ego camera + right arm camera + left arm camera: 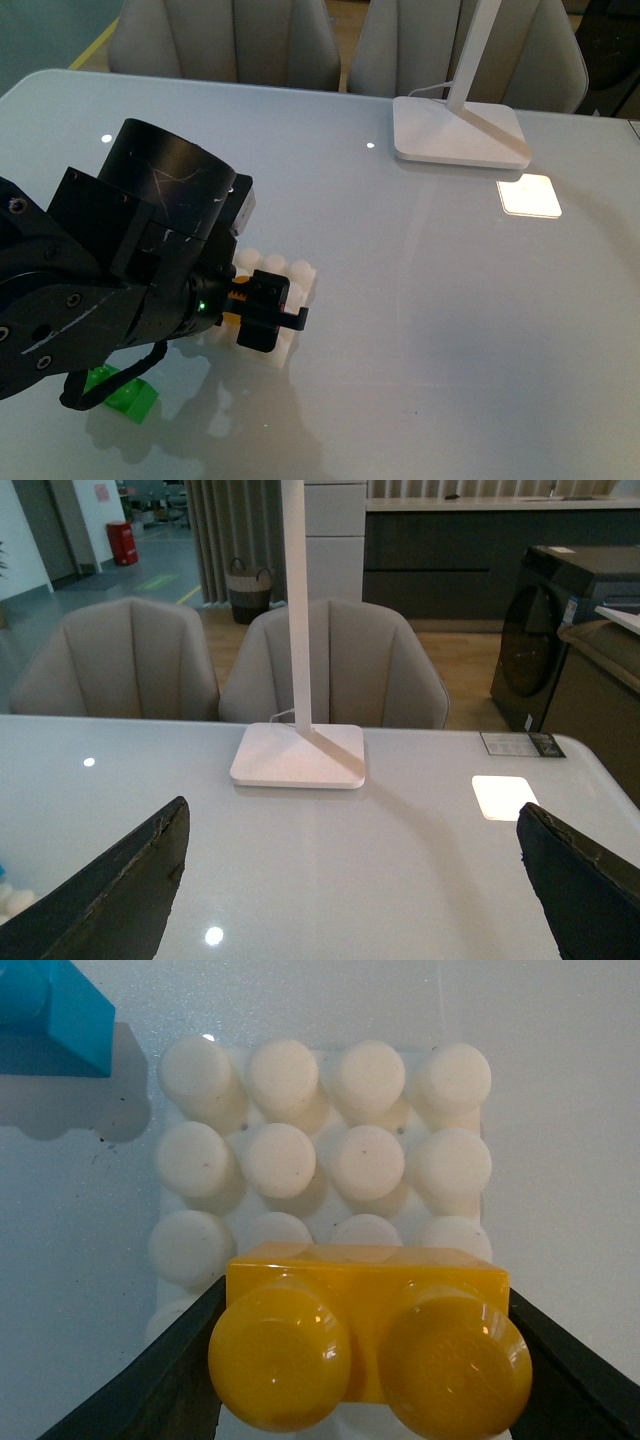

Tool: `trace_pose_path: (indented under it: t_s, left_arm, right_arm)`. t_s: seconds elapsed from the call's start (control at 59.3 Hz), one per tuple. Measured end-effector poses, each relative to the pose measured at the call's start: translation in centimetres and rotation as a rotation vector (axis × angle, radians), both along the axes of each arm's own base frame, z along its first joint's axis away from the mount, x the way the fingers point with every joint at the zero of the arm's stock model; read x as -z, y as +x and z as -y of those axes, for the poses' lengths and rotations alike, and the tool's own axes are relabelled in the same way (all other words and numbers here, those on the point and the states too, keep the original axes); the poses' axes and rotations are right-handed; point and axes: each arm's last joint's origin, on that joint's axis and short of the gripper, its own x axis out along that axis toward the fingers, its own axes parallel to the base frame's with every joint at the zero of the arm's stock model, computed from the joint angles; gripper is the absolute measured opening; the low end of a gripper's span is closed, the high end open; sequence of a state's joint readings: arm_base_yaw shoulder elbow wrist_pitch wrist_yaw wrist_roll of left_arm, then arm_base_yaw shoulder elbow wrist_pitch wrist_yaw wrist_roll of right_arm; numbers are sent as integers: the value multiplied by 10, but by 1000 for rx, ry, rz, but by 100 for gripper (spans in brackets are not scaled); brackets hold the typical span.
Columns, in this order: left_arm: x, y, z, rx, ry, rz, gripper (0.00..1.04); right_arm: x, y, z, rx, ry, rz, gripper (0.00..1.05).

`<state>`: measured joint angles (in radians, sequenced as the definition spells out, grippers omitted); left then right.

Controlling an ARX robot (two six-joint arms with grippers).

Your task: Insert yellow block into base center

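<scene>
Home-style dining/kitchen setup: glossy white table (400, 860) with padded beige chairs (115, 660) pushed up to it, a white desk lamp (300, 755) standing on it, and wood floor (470, 670) behind. Back wall has a dark counter run with cabinets (470, 540) and a dark front-loading washer-type appliance (545, 630), plus a woven basket (245, 585) by the curtains (225, 520). Far corner opens onto grey floor with painted markings and a red item (122, 542), so it reads more as a showroom/test flat than a lived-in house.
</scene>
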<state>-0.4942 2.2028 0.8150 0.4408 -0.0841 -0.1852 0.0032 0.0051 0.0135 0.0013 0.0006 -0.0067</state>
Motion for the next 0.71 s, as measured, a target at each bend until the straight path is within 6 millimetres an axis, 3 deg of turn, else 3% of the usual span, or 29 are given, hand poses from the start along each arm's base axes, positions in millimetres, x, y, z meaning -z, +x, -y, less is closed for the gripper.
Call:
trace_pose_path:
  t_s: [0.708]
  left_arm:
    - [7, 10, 0, -26, 14, 15, 64]
  right_arm:
    - [0, 0, 0, 0, 0, 0, 96]
